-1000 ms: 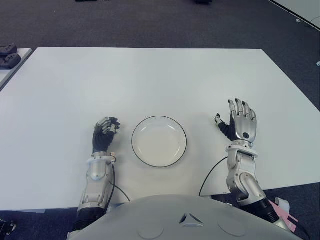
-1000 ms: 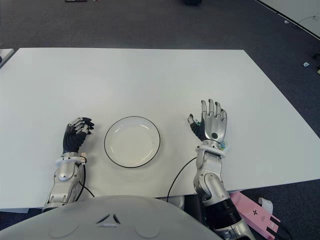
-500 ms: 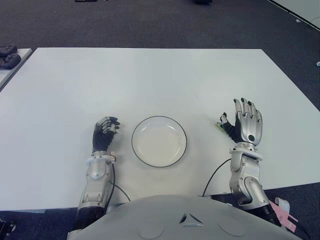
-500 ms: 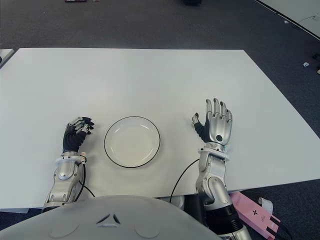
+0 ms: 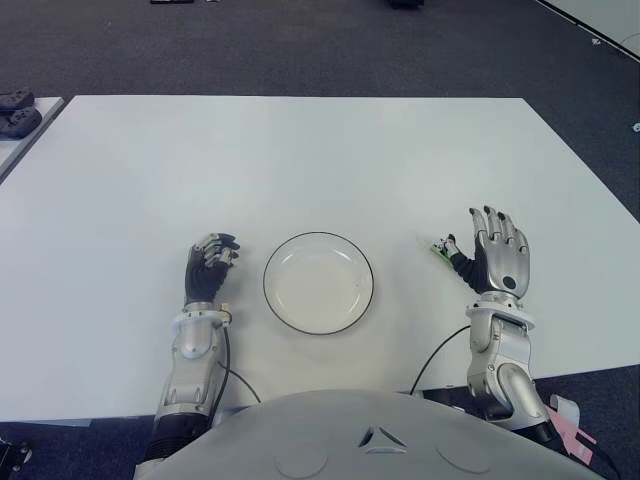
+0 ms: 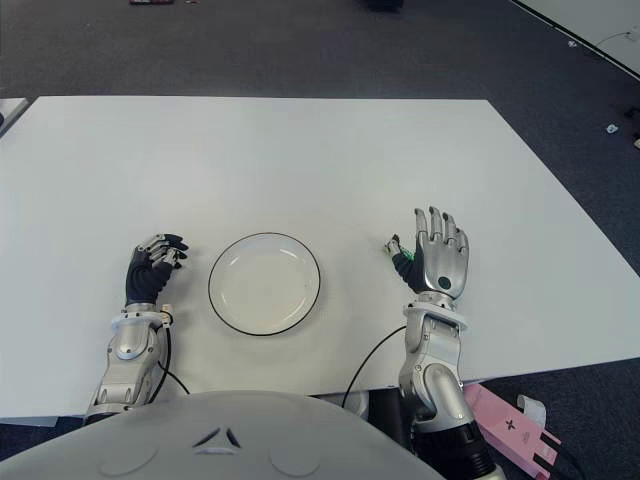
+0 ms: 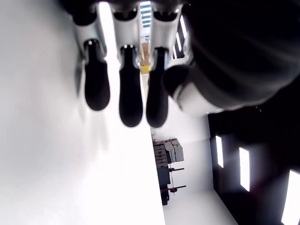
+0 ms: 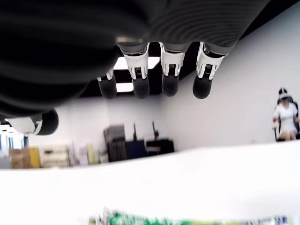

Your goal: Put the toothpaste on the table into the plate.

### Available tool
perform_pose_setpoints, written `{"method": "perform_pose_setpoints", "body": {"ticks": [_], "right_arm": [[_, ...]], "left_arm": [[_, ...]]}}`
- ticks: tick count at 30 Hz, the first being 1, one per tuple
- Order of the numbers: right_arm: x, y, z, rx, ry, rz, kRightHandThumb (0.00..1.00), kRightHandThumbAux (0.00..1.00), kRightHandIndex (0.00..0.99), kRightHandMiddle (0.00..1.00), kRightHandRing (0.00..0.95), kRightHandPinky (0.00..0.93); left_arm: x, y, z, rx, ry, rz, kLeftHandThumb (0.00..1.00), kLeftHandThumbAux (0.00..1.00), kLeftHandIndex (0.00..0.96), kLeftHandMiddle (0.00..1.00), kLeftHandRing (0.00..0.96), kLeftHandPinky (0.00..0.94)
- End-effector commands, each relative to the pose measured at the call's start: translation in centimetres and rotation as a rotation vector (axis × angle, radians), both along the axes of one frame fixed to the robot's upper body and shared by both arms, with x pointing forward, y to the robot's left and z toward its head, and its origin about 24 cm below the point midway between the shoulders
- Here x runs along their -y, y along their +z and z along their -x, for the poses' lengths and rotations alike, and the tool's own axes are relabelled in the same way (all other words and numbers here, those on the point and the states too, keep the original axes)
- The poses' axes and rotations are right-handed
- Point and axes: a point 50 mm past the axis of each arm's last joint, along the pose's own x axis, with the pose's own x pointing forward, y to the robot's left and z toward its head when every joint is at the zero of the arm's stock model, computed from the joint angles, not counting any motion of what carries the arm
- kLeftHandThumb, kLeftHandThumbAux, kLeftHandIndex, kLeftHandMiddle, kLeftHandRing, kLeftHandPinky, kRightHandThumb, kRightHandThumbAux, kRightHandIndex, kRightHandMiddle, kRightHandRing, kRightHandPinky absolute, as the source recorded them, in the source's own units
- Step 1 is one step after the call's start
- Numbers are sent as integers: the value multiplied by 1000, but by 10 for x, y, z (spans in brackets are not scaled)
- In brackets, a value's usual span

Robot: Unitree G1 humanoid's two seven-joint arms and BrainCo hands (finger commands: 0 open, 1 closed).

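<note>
You are hovering your right hand (image 5: 497,262), fingers (image 8: 169,77) spread and empty, just right of the toothpaste (image 5: 439,250) lying right of the plate (image 5: 318,282); it looks light and slippery, so pinch its midsection.

An office or lab: dark carpet (image 5: 300,45), white table (image 5: 300,160).

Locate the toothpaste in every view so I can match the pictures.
Left eye view: toothpaste, mostly hidden beside the right hand's thumb.
Right eye view: green sliver at the same thumb.
Left wrist view: not in it.
Right wrist view: green-and-white strip at the picture's edge.
Shared landmark: the plate, left of the toothpaste in both eye views.
</note>
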Motion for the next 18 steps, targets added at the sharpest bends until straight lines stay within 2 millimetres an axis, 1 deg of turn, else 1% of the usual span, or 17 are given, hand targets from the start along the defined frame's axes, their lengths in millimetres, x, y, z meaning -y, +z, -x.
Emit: {"method": "perform_pose_setpoints", "body": {"ticks": [1,7,16,18], "right_arm": [[8,-6,4,-81,18,-12,526,204,0,0,0,0],[13,-19,4,-151,64,-67,545,201,0,0,0,0],[17,-28,2,-195,90,-81,570,209,0,0,0,0],[17,-30,2,-209,96,-77,577,211,0,0,0,0]], "left_arm": [[-3,-15,11,-100,8,17,707,722,434,493,536,546],[-4,-15,12,-90,0,15,707,722,434,493,536,547],[-4,-15,12,-85,2,14,707,722,434,485,533,548],[-4,-14,13,-85,3,13,707,722,434,482,535,561]]}}
